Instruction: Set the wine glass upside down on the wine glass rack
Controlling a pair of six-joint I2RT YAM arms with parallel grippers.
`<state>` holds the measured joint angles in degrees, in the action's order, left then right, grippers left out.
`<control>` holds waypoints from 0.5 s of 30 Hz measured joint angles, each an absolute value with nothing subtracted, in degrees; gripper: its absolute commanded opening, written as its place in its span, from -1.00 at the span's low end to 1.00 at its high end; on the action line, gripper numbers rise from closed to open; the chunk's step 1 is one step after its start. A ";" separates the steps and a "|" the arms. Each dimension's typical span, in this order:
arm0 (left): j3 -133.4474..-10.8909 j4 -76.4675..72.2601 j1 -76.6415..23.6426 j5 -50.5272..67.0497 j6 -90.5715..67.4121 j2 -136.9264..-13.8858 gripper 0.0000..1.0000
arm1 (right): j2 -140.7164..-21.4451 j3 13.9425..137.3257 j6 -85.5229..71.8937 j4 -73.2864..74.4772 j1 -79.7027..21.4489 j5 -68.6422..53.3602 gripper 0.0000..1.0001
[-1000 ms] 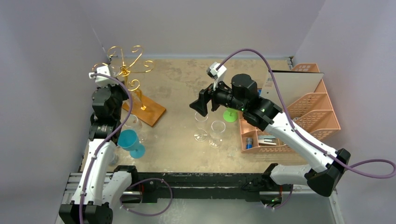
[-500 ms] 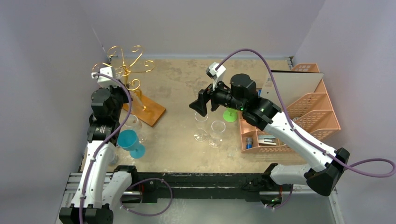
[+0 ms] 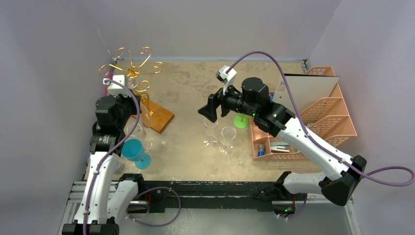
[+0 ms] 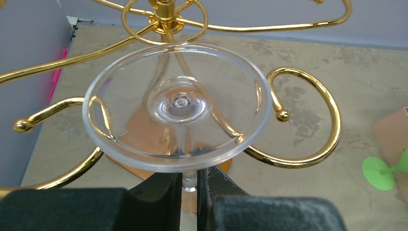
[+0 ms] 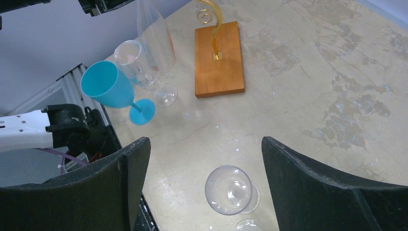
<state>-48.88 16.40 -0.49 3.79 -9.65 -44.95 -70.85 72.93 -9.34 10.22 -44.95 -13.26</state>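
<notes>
The left gripper (image 4: pixel 190 188) was clenched on the stem of the wine glass (image 4: pixel 175 103), holding it foot-up just short of the curled gold arms of the wine glass rack (image 4: pixel 165 14), so the hanging itself looked undone, while the right gripper (image 5: pixel 206 166) hung spread open well apart.

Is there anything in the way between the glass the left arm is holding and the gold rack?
Nothing visible does. The left gripper grips the wine glass by its stem, and the wine glass rack has its curled gold arms just beyond the glass's foot.
</notes>
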 measured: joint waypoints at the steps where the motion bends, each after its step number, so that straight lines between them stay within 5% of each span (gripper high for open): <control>1: -48.90 16.60 -0.49 3.66 -9.37 -44.47 -1.00 | -70.85 72.93 -9.39 10.20 -44.95 -13.32 0.75; 15: -48.60 12.29 -0.49 -1.56 -8.34 -46.76 -1.00 | -70.85 72.93 -9.85 10.02 -44.95 -14.74 0.75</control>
<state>-48.60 12.29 -0.49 -1.56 -8.34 -46.76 -70.85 72.93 -9.85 10.02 -44.95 -14.74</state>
